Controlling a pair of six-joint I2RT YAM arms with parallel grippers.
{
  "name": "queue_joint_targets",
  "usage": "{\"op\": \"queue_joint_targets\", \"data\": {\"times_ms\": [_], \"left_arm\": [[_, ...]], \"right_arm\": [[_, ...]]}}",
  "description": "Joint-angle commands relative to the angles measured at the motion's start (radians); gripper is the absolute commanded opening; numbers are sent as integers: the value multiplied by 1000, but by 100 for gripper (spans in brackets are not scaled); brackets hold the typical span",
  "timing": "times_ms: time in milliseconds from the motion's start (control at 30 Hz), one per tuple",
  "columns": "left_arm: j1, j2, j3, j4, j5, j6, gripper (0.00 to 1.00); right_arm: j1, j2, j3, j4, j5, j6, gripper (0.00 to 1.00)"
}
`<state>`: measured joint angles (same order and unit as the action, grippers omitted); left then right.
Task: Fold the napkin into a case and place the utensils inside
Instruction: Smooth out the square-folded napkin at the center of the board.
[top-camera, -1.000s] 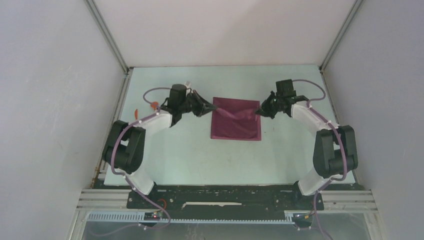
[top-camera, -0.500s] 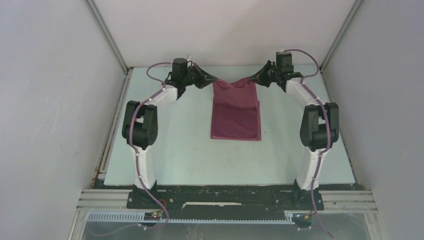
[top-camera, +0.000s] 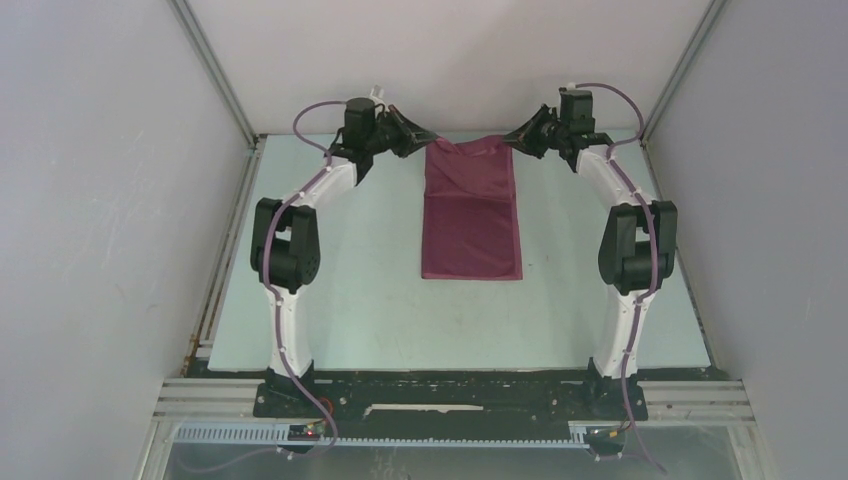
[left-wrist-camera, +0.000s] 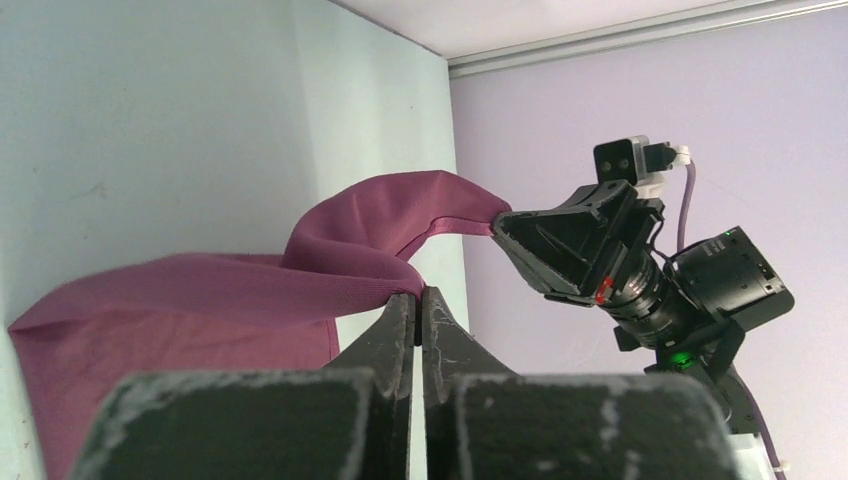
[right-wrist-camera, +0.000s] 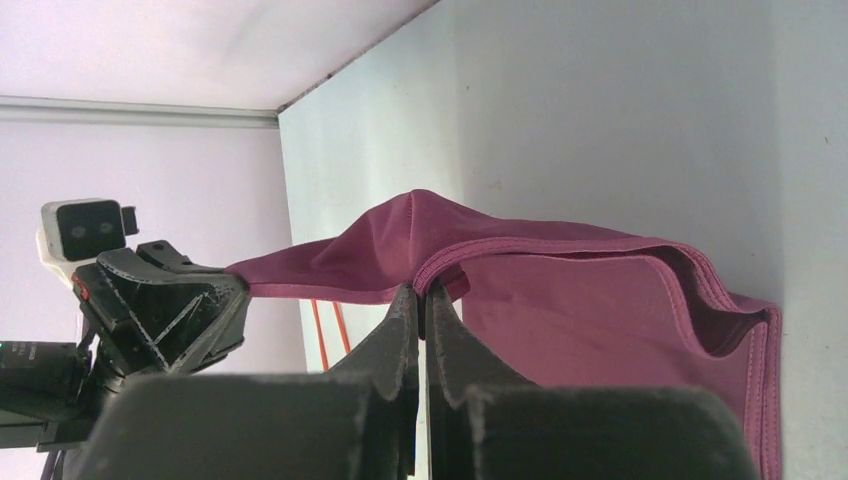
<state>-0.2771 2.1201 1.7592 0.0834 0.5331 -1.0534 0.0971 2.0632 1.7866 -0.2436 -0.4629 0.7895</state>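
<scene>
The maroon napkin lies as a long rectangle down the middle of the table, doubled in layers. Its near end rests flat and its far edge is lifted and stretched between both grippers. My left gripper is shut on the far left corner, which shows pinched at its tips. My right gripper is shut on the far right corner. The cloth sags a little between the two corners. Two thin orange utensils show on the table beyond the napkin in the right wrist view. They are hidden in the top view.
Both arms reach far back, close to the rear wall of the enclosure. Side walls stand left and right of the pale table. Each wrist view shows the other gripper across the cloth.
Both grippers have carried the napkin's far corners away from me toward the back wall and upward. The cloth has gone from a near square to a long rectangle.
</scene>
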Motion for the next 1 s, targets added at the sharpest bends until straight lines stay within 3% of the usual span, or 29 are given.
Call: {"op": "queue_joint_targets", "data": {"times_ms": [0,233,767,967], "left_arm": [[7,3,18,-5,28,23,0],[7,-47,-54,-23,46,31,0],[18,61,18,127,41,-135,0],[18,58,16,125,56,-137,0]], "right_arm": [[-5,8,33,-2,-28,-21,0],[-24,-95,-73,-29,-40,-56,0],[-47,174,322,-53,-148,-66,0],[-45,178,337,-113,-150,-92,0]]}}
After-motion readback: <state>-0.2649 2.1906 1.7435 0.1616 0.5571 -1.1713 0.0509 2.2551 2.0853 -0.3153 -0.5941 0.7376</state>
